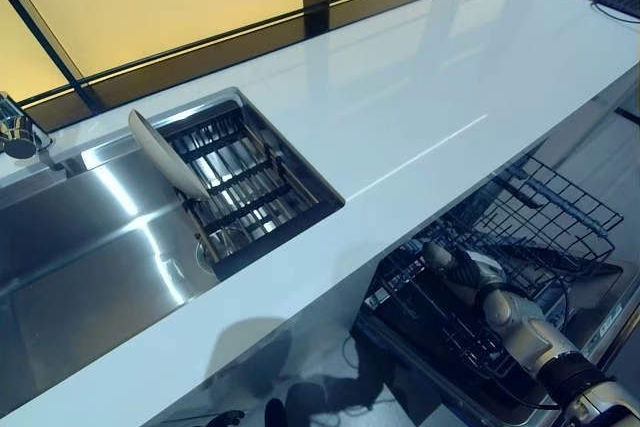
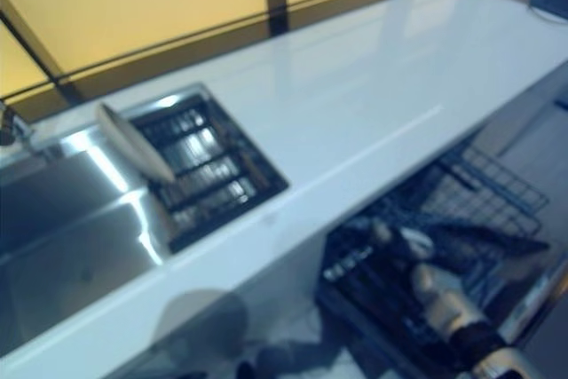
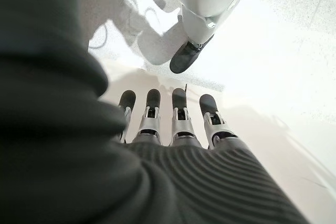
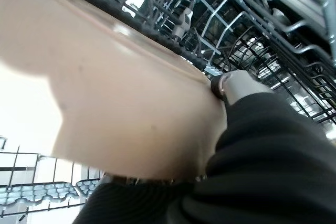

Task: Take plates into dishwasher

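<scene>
Lowering a plate (image 4: 121,114) pinched in our right hand (image 1: 462,272) into the dishwasher rack (image 1: 540,217), we next need a free slot; another plate (image 1: 165,155) waits in the sink rack (image 1: 250,187). Left hand (image 3: 178,124) hangs spread.

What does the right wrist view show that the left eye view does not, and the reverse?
Only the right wrist view shows the cream plate pinched by the right hand's thumb. Only the left eye view shows the white counter, the sink and a second plate leaning in the sink rack. Both show the right hand at the dark wire dishwasher rack.
</scene>
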Available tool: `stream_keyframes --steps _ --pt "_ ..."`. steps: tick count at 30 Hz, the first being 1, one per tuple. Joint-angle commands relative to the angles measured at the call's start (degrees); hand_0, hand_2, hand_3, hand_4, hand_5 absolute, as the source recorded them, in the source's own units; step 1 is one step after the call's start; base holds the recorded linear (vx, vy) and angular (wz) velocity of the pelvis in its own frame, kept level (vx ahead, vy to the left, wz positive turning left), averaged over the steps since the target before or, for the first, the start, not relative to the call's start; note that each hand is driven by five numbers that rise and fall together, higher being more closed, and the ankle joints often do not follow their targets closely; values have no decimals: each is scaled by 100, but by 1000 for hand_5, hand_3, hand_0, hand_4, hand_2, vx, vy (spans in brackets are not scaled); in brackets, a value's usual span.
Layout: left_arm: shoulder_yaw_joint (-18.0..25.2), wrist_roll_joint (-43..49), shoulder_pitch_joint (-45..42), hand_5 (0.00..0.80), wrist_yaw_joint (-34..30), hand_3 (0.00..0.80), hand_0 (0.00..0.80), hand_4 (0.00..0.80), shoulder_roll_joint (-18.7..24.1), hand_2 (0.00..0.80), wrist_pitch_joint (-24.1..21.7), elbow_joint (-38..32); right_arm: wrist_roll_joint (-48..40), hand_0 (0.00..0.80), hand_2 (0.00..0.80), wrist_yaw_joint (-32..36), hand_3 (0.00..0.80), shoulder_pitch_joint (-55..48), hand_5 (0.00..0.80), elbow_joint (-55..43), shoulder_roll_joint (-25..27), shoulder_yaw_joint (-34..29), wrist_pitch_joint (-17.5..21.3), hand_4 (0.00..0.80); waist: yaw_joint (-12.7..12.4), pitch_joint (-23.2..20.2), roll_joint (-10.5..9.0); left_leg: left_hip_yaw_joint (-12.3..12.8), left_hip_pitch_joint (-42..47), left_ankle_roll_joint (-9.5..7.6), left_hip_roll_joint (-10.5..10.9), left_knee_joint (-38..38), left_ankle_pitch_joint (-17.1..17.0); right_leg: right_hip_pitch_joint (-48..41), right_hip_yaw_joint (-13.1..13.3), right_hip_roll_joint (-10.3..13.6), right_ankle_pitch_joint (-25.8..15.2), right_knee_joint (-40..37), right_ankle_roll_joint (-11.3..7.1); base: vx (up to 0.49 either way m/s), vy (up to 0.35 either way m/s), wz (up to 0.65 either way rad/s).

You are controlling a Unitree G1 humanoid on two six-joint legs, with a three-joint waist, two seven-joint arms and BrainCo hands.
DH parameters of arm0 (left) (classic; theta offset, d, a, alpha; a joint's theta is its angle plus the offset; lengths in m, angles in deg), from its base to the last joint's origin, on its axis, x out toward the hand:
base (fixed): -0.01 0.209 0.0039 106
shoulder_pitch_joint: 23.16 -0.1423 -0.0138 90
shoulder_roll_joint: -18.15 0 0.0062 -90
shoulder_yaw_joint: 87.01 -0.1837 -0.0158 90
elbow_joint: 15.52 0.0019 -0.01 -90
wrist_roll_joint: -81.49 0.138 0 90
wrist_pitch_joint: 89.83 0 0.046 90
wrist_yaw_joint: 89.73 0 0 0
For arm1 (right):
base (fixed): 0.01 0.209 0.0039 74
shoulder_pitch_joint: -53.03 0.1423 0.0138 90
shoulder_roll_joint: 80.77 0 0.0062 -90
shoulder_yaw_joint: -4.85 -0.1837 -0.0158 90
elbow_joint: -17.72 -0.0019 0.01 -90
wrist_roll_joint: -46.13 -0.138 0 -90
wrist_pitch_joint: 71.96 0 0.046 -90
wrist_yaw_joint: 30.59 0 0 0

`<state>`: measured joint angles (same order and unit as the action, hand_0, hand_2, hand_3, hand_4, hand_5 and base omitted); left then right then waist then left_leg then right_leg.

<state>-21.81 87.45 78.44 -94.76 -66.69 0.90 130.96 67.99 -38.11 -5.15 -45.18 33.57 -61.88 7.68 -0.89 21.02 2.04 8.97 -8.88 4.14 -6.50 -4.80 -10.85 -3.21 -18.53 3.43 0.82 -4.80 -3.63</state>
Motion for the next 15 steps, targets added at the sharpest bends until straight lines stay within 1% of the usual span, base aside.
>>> stream_keyframes --steps 1,15 --pt "-275 38 273 0 -32 0 0 0 16 0 -45 0 81 800 800 -165 800 561 800 24 4 257 43 800 -132 -54 -63 -93 130 22 168 -20 499 741 146 110 48 719 -36 0 0 0" --pt "-385 19 380 0 -50 0 0 0 6 0 -91 17 98 800 800 -260 800 818 800 475 -72 430 -35 800 -167 29 2 -119 74 8 205 -20 499 856 97 146 6 747 -44 -1 1 1"
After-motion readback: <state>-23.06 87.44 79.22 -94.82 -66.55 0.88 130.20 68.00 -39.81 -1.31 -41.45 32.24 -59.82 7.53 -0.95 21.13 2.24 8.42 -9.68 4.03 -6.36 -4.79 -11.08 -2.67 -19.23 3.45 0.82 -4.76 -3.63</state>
